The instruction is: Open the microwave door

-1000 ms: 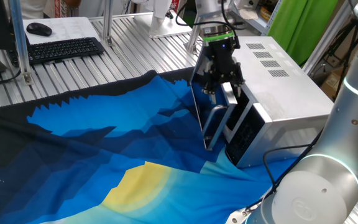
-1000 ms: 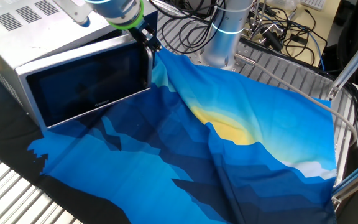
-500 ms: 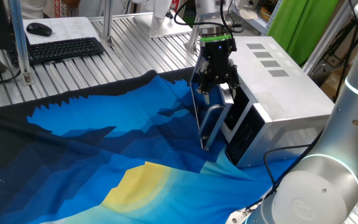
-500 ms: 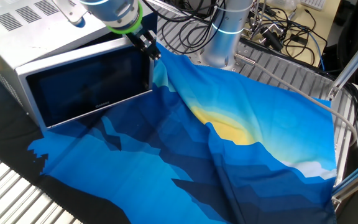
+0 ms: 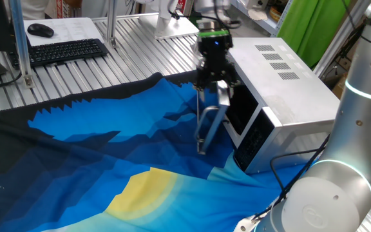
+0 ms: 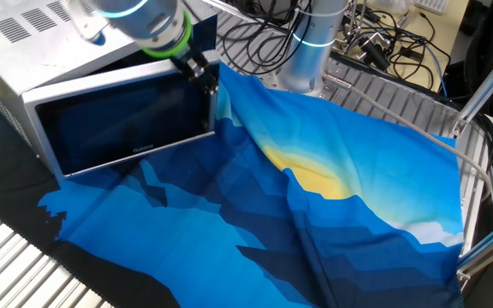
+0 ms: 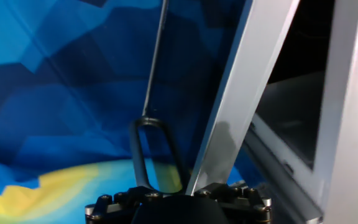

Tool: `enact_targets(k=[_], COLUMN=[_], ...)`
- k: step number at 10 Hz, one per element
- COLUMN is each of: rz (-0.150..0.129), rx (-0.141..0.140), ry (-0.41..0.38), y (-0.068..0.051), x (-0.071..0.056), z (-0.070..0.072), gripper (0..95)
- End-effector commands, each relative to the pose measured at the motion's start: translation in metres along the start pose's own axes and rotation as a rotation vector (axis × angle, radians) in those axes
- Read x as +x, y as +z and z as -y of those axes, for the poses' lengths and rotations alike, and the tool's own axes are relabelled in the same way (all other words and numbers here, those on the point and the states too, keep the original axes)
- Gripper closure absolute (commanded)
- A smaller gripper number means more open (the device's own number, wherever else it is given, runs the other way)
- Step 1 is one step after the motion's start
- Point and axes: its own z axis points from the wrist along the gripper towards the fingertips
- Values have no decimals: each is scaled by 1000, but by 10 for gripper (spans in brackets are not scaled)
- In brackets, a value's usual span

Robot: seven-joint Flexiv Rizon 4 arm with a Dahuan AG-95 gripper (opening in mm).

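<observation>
Silver-grey frame, dark glass: the microwave door (image 6: 127, 120) is a flat rectangular panel, partly swung out from the microwave (image 5: 282, 96), with a gap showing at its handle edge. A curved silver bar handle (image 5: 209, 125) runs down that free edge. The oven is a boxy brushed-metal case with vent slots on top and a black control panel (image 5: 253, 138) at 5 o'clock of the door opening; in the one fixed view it sits at 3 o'clock of the table. The gripper (image 5: 214, 82), black with a green ring above it, hangs at the door's top corner by the handle; its fingers are apart, though they are small and dark in both fixed views and at the bottom edge of the hand view. The hand view shows the door edge as a smooth silver slab (image 7: 241, 93) tilted across frame, with a thin dark bar and loop beside it, hard to identify. A blue, black and yellow cloth (image 6: 298, 205) with jagged shapes, wrinkled, covers the ribbed metal table (image 5: 127, 51). A black keyboard (image 5: 66, 50) lies at 11 o'clock, and a second silver arm (image 5: 353, 142) is cut off at 4 o'clock.
</observation>
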Motion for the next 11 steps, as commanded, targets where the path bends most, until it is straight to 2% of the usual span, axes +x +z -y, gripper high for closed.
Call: enact_targets(k=[1,3,5,6,9,11], rz=[1,-1,-6,-6,-15,-35], rx=[-6,-9,-5,-5,-7,-40], ry=[5,13,35,37,49,41], y=[1,1,1,1,4,7], x=[3,7,19,22,45,53], z=[1,1,-1,-1,-3,5], gripper=[0,0,0,190,190,190])
